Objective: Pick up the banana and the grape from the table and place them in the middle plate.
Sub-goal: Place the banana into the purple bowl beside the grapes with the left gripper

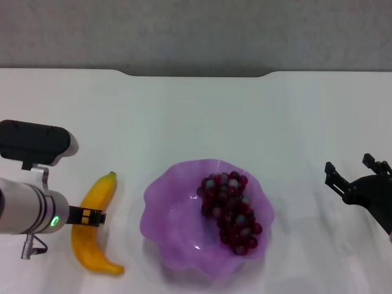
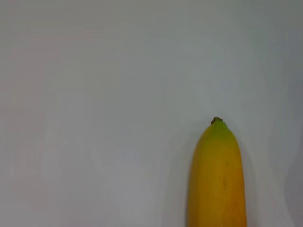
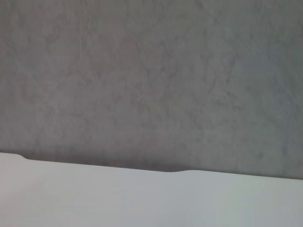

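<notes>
The banana (image 1: 94, 225) lies on the bench (image 1: 196, 116), just left of the plate (image 1: 160, 202) already holding the grapes (image 1: 231, 211). The left gripper (image 1: 92, 216) straddles its middle, seemingly to grip it; I cannot tell how its jaws stand. The right gripper (image 1: 355, 174) idles with jaws open and empty.

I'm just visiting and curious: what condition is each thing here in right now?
banana: lying on the table, beside the plate, not lifted.
grape: whole bunch resting inside the middle plate.
middle plate: upright on the table, holding only the grape.
left gripper: down at the banana's middle.
right gripper: open, holding nothing, off to the plate's right.
</notes>
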You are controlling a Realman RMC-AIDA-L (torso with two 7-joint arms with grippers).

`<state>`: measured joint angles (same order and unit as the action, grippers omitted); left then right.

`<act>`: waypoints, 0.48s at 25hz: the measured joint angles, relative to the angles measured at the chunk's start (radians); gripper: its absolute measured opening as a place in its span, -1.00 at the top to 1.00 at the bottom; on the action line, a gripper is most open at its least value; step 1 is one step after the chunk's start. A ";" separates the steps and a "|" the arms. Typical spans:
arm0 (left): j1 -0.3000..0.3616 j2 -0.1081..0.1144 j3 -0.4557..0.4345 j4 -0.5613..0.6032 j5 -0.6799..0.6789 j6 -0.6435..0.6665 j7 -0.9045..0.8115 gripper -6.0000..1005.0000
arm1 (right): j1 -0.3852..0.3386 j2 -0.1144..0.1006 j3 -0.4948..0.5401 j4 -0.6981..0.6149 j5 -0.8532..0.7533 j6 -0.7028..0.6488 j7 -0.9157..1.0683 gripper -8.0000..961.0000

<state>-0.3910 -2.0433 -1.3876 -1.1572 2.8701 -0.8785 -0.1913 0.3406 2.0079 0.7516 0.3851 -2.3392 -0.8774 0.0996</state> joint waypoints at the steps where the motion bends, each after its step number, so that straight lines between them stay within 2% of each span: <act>1: 0.000 0.000 0.000 0.000 0.000 0.000 0.000 -0.17 | 0.000 0.000 0.000 0.000 0.000 0.000 0.000 -0.86; 5: -0.001 0.001 0.001 0.001 0.000 0.001 0.001 0.02 | 0.001 0.000 0.000 0.000 0.000 0.000 0.000 -0.86; 9: -0.002 0.001 0.001 -0.006 0.000 -0.002 0.007 0.02 | 0.003 0.000 0.000 -0.001 0.000 0.000 0.000 -0.86; 12: 0.028 0.006 -0.003 -0.082 0.000 -0.003 0.016 0.02 | 0.004 0.000 0.000 -0.003 0.000 0.000 0.000 -0.86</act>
<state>-0.3627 -2.0368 -1.3909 -1.2397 2.8700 -0.8817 -0.1750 0.3442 2.0079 0.7516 0.3819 -2.3393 -0.8774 0.0996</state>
